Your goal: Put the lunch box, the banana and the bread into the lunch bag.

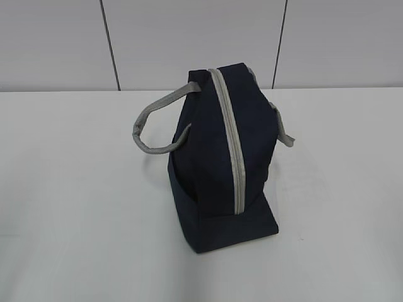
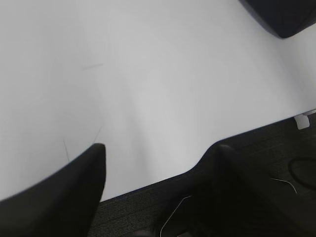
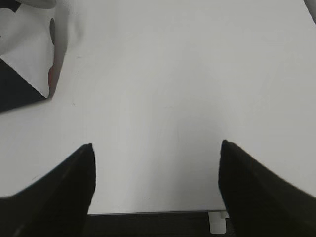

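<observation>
— Bag [image 1: 223,157] sits mid-table, zipper [image 1: 230,141] closed; no box, banana or bread in sight.
— Left gripper [image 2: 158,163] spread and empty, right gripper [image 3: 155,158] too.
— Tugging that zipper one-handed could drag the bag.

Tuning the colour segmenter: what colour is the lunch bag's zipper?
Light grey, running along the top of the navy lunch bag; the zipper shows best in the exterior view.
</observation>
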{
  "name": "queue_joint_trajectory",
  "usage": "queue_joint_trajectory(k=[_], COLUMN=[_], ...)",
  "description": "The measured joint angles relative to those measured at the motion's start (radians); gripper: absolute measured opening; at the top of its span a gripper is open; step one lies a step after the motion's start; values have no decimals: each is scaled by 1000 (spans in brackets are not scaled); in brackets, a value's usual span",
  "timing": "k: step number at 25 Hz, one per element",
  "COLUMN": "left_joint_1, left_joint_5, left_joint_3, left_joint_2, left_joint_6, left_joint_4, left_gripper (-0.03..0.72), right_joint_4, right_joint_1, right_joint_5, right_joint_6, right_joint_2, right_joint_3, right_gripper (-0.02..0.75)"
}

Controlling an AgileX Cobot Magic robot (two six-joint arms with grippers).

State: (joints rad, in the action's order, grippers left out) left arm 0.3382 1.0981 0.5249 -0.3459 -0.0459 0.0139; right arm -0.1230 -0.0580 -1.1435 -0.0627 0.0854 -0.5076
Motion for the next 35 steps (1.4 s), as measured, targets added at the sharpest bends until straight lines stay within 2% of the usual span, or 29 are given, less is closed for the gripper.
queue_joint_trajectory(k=[15, 24, 35], left_joint_1=[-5, -134, -249], left_joint_5=[0, 1, 5], left_joint_3=[0, 0, 0], left_joint_2=[3, 118, 303], left_joint_6=[0, 0, 0], left_joint_4=[0, -3, -3], left_gripper=[466, 465, 459], right_joint_4=[0, -7, -15], right_joint_1=[0, 73, 75], right_joint_5=[0, 0, 0], right_joint_6=[0, -2, -2], right_joint_2=[-42, -102, -104], right_joint_3=[0, 0, 0], right_gripper=[576, 576, 576])
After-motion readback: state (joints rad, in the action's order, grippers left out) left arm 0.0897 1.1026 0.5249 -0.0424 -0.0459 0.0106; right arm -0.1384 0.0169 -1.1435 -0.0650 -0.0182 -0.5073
